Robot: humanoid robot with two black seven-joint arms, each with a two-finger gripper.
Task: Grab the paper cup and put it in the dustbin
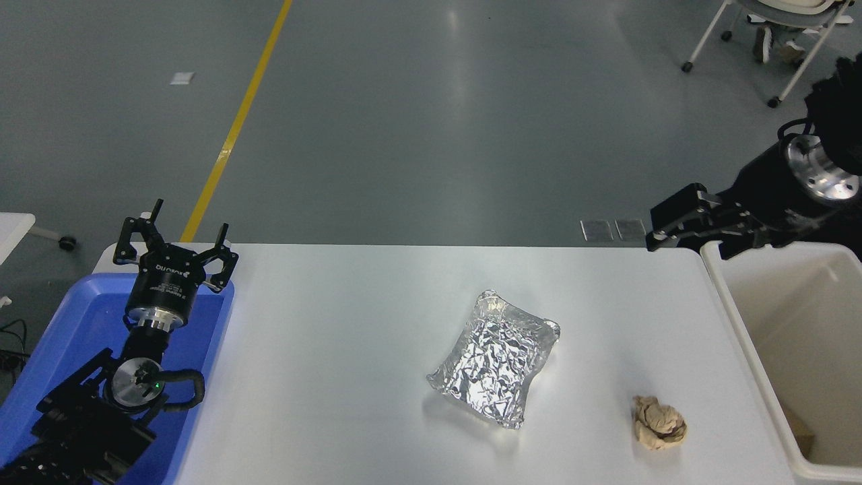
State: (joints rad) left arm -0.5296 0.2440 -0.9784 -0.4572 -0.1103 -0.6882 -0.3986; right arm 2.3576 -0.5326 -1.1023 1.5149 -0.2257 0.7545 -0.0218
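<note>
Paper cup not visible anywhere; judged to lie down inside the dustbin (724, 269), at the right end of the table (337, 377), in a part cut off by the picture's edge, so the task looks finished or nearly so. Right claw (673, 225) hangs above the bin's far left corner and the table's far right corner, fingers parted, holding nothing. On the table: a crumpled foil tray (495, 357) mid-table, a brown paper ball (658, 422) near the bin's left wall. Left claw (176, 239) parked far left over the blue tray (74, 316), fingers spread, empty. Risk: if the right claw sweeps low toward the near side it could clip the bin's rim and shift the bin, or knock the ball off the table
</note>
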